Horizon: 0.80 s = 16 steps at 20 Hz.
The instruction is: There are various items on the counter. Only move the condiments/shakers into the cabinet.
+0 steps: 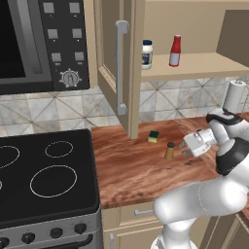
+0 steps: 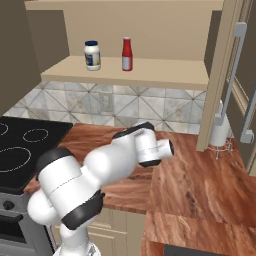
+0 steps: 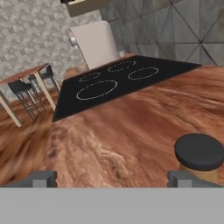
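The tan-brown shaker (image 1: 169,151) with a dark top stands upright on the reddish-brown counter (image 1: 131,170). My gripper (image 1: 185,149) hovers low just to its right, pointing at it, open and holding nothing. In the hand view the shaker (image 3: 199,152) rises close behind the right fingertip (image 3: 183,178), to the right of the gap of the gripper (image 3: 111,179). The white jar with a blue lid (image 1: 147,54) (image 2: 92,55) and the red squeeze bottle (image 1: 175,50) (image 2: 127,54) stand on the shelf of the open cabinet (image 1: 194,65).
A green-and-yellow sponge (image 1: 153,136) lies behind the shaker to its left. The open cabinet door (image 1: 109,73) hangs over the counter's left part. A paper towel roll (image 1: 235,96) stands at the back right. The black stovetop (image 1: 46,175) borders the counter on the left.
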{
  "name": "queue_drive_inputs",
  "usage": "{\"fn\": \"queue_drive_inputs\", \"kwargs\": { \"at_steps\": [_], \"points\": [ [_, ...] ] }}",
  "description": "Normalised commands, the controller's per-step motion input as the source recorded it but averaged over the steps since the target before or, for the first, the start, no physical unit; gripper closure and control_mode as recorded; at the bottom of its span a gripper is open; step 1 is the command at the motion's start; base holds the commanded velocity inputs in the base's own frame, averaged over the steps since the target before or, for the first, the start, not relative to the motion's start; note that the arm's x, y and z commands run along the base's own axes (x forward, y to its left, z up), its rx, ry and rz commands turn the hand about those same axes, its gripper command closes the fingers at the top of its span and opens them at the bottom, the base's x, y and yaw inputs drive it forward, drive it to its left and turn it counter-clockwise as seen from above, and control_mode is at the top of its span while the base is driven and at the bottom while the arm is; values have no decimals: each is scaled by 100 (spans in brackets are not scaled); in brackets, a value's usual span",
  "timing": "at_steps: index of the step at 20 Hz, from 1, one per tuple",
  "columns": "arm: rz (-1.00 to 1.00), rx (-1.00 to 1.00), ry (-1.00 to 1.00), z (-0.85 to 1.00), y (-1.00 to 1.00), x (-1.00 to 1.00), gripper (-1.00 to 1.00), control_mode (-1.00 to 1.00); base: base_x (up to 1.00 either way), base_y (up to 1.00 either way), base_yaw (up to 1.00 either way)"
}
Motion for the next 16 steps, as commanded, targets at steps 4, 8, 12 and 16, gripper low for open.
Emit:
{"fn": "queue_drive_inputs", "kwargs": {
  "at_steps": [4,8,12,16],
  "points": [
    [1,0,0,-1,0,5,-100,-100,0,0,0],
    [2,0,0,-6,0,0,-100,-100,0,0,0],
    [2,0,0,-7,0,0,-100,-100,0,0,0],
    [1,0,0,-2,8,0,-100,-100,0,0,0]
  ]
}}
